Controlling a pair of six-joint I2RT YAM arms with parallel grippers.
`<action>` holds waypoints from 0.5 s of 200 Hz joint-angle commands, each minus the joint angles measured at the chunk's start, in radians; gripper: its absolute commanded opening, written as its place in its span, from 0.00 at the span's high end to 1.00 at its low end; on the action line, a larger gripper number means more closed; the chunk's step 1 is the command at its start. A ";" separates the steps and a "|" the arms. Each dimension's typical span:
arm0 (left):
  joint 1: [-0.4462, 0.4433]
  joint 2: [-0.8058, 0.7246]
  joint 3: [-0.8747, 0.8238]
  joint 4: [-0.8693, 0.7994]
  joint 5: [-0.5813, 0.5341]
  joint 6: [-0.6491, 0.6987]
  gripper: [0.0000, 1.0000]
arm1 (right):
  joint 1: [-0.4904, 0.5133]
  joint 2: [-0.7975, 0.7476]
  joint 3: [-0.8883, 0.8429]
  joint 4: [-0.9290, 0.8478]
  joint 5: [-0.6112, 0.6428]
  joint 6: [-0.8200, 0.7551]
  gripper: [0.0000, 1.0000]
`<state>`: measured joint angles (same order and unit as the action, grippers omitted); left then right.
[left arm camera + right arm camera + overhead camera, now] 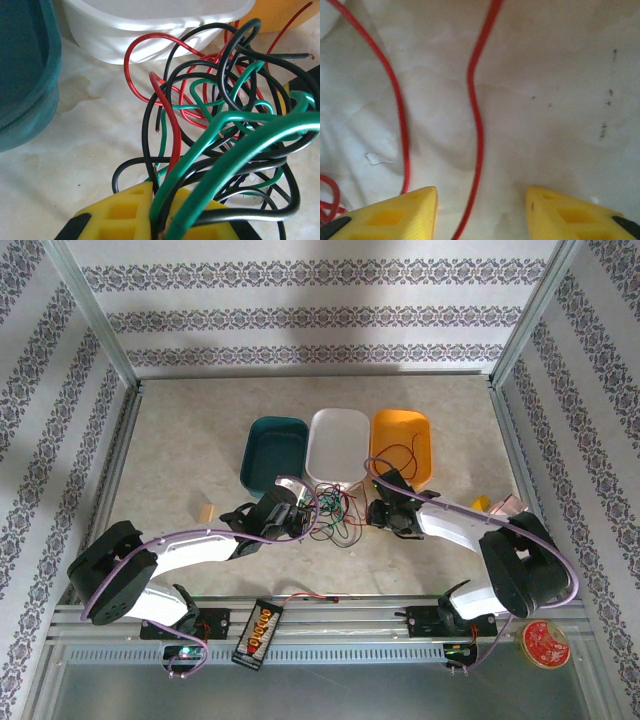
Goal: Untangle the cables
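**Figure.** The cables (260, 117), which we judged light, limp and slick, were best taken at a free end. They formed a loose knot of thin red, green and black loops, midway between the table's (180, 440) side edges, just before the white tray (338, 445). The left gripper (165, 222) pinched green and black strands. The right gripper (481, 200) stood half open astride one red strand.
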<state>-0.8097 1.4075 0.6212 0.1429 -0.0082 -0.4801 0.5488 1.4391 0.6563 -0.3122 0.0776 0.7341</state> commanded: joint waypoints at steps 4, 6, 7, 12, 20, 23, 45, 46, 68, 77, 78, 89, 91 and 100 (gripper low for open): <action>0.007 -0.002 0.029 0.017 0.001 -0.005 1.00 | 0.057 0.014 0.035 -0.045 0.077 -0.013 0.53; 0.007 -0.002 0.029 0.017 0.001 -0.005 1.00 | 0.059 0.014 0.035 -0.048 0.080 -0.013 0.53; 0.007 -0.001 0.029 0.018 0.001 -0.005 1.00 | 0.060 0.014 0.035 -0.050 0.082 -0.013 0.53; 0.007 0.001 0.028 0.021 0.002 -0.005 1.00 | 0.065 0.014 0.035 -0.056 0.090 -0.014 0.55; 0.007 0.005 0.026 0.026 0.003 -0.009 1.00 | 0.070 0.015 0.034 -0.062 0.096 -0.013 0.59; 0.007 0.008 0.026 0.027 0.004 -0.010 1.00 | 0.071 0.014 0.034 -0.062 0.097 -0.013 0.59; 0.007 0.015 0.024 0.034 0.004 -0.013 1.00 | 0.071 0.009 0.031 -0.064 0.099 -0.013 0.77; 0.007 0.015 0.024 0.034 0.004 -0.013 1.00 | 0.072 0.010 0.031 -0.064 0.099 -0.013 0.78; 0.007 0.019 0.023 0.040 0.002 -0.015 1.00 | 0.069 0.002 0.025 -0.066 0.105 -0.007 0.94; 0.007 0.018 0.022 0.041 0.004 -0.016 1.00 | 0.064 -0.009 0.019 -0.069 0.110 -0.002 0.99; 0.007 0.019 0.022 0.041 0.004 -0.016 1.00 | 0.064 -0.010 0.019 -0.070 0.110 -0.001 0.99; 0.007 0.018 0.022 0.041 0.004 -0.016 1.00 | 0.058 -0.030 0.006 -0.072 0.120 0.008 1.00; 0.007 0.017 0.022 0.041 0.004 -0.015 1.00 | 0.058 -0.035 0.004 -0.073 0.122 0.010 1.00; 0.006 0.016 0.020 0.041 0.004 -0.016 1.00 | 0.053 -0.055 -0.008 -0.077 0.133 0.020 1.00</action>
<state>-0.8097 1.4197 0.6212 0.1432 -0.0078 -0.4805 0.6170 1.4372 0.6727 -0.3584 0.1596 0.7349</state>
